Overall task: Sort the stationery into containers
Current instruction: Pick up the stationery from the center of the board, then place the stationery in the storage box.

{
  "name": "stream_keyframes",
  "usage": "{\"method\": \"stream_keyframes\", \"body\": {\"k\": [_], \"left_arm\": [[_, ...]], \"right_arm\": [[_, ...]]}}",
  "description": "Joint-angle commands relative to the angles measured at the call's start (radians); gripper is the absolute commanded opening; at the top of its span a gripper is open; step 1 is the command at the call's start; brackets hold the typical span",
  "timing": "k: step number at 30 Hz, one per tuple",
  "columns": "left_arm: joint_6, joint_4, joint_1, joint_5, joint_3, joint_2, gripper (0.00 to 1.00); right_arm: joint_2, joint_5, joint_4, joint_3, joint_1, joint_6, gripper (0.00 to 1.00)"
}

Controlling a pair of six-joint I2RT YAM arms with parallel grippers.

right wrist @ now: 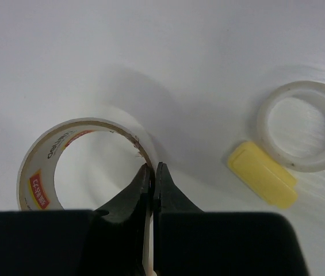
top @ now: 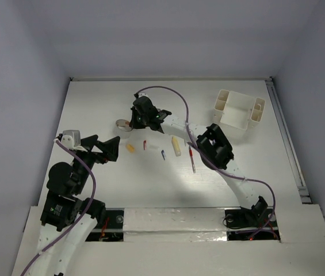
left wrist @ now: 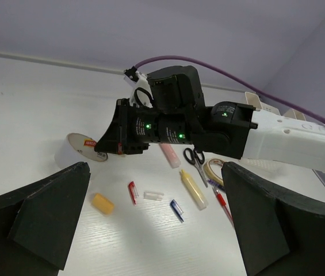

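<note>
Currently, the large tape roll [right wrist: 47, 172] lies on the table [top: 93, 103] at centre-left, well apart from the cream-white organizer [top: 238, 96] at the far right corner. Its thin wall is pinched by the right gripper [right wrist: 153, 169]: the fingers are pressed together at the rim, one inside the ring and one outside. A red-and-white label is seen on the inner face of the roll.

Just beside this roll, in the right wrist view, a smaller translucent tape ring [right wrist: 300, 135] lies flat, with a long yellow block [right wrist: 262, 181] touching its near edge. Nearer the arm bases, a loose row of small items is spread: an orange block [left wrist: 102, 203], a short red piece [left wrist: 132, 192], a white piece [left wrist: 153, 195], a short blue piece [left wrist: 176, 210] and a red pen [left wrist: 222, 204]. A pink block [left wrist: 169, 154] and black-handled scissors [left wrist: 195, 161] lie close under the right arm.

The straight line from the roll to the organizer is occupied by the right arm [top: 214, 144] itself and its purple cable [top: 168, 89].

The left gripper [top: 115, 149] is held spread wide and grips nothing; it hangs just beside the orange block, at the left end of the row.
</note>
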Motion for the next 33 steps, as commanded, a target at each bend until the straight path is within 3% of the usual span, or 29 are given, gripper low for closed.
{"method": "stream_keyframes", "body": {"k": [1,4,10,17,20,26,29,33], "left_arm": [[0.001,0.042,0.006,-0.005,0.01,0.001,0.99],[0.0,0.041,0.006,-0.007,0.01,0.01,0.99],[0.0,0.045,0.006,0.001,0.007,-0.002,0.99],[0.009,0.072,0.006,0.067,-0.004,-0.02,0.99],[0.009,0.073,0.006,0.075,-0.005,-0.028,0.99],[0.009,0.073,-0.003,0.082,-0.008,-0.029,0.99],[0.009,0.072,-0.003,0.082,-0.008,-0.029,0.99],[0.009,0.07,-0.012,0.082,-0.008,-0.023,0.99]], "right_arm": [[-0.043,0.021,0.159,-0.002,0.008,0.079,0.0],[-0.099,0.055,0.237,0.016,0.008,0.104,0.0],[-0.402,0.185,0.331,-0.239,-0.026,-0.008,0.0],[-0.774,0.208,0.268,-0.618,-0.311,-0.142,0.0],[-0.889,0.327,0.168,-0.694,-0.434,-0.227,0.0],[-0.998,0.516,0.071,-0.774,-0.643,-0.383,0.0],[-0.963,0.588,0.027,-0.757,-0.69,-0.413,0.0],[-0.877,0.567,-0.022,-0.703,-0.709,-0.405,0.0]]}}
